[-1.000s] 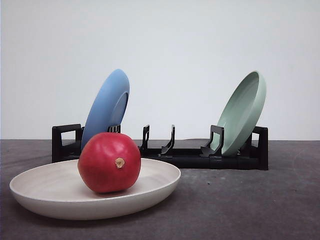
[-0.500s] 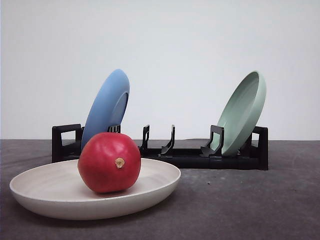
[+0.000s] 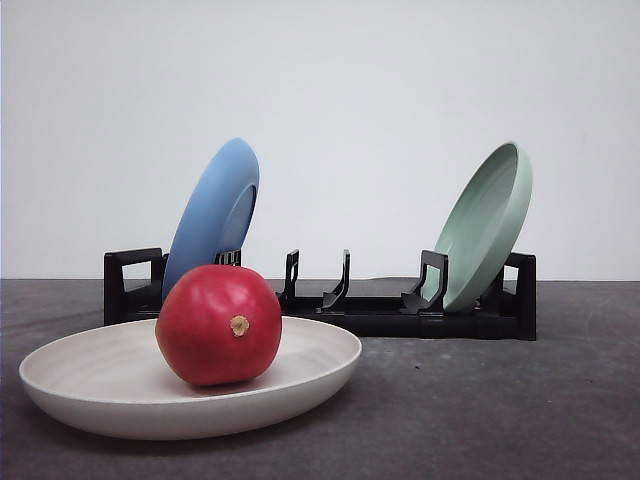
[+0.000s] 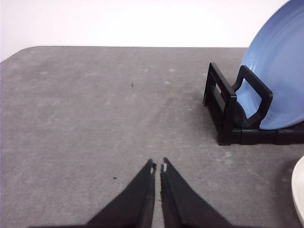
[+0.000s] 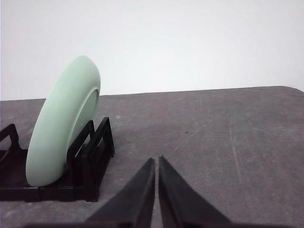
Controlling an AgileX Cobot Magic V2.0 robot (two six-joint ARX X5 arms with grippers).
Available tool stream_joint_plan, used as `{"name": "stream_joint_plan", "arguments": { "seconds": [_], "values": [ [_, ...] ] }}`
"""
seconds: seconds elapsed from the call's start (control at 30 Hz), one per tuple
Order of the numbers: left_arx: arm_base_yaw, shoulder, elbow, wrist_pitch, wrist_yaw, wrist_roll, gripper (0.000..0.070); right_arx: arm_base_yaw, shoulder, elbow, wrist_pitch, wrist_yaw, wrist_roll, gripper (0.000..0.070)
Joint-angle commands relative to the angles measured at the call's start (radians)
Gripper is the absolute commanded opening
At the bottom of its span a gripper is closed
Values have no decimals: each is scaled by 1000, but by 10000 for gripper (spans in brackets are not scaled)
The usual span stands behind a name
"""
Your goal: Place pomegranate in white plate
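Note:
The glossy red pomegranate [image 3: 218, 325] rests inside the white plate [image 3: 80, 385], its tan stem nub facing the camera, at the front left of the grey table. A sliver of the white plate's rim [image 4: 299, 190] shows in the left wrist view. My left gripper [image 4: 158, 167] is shut with nothing between its fingers, hovering over bare table beside the rack's blue-plate end. My right gripper [image 5: 156, 160] is also shut and empty, over the table next to the rack's green-plate end.
A black dish rack [image 3: 330, 305] stands behind the white plate. A blue plate [image 3: 212, 215] leans in its left end and a pale green plate [image 3: 488, 222] in its right end. Open grey tabletop [image 3: 480, 400] lies front right.

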Motion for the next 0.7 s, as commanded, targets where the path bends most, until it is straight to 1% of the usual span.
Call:
{"name": "stream_joint_plan", "arguments": {
  "seconds": [0.0,0.67],
  "values": [
    [-2,-1,-11,3,-4,6,0,0,0,-4,11,1,10,6],
    [-2,-1,-11,3,-4,6,0,0,0,-4,11,1,10,6]
  ]
}}
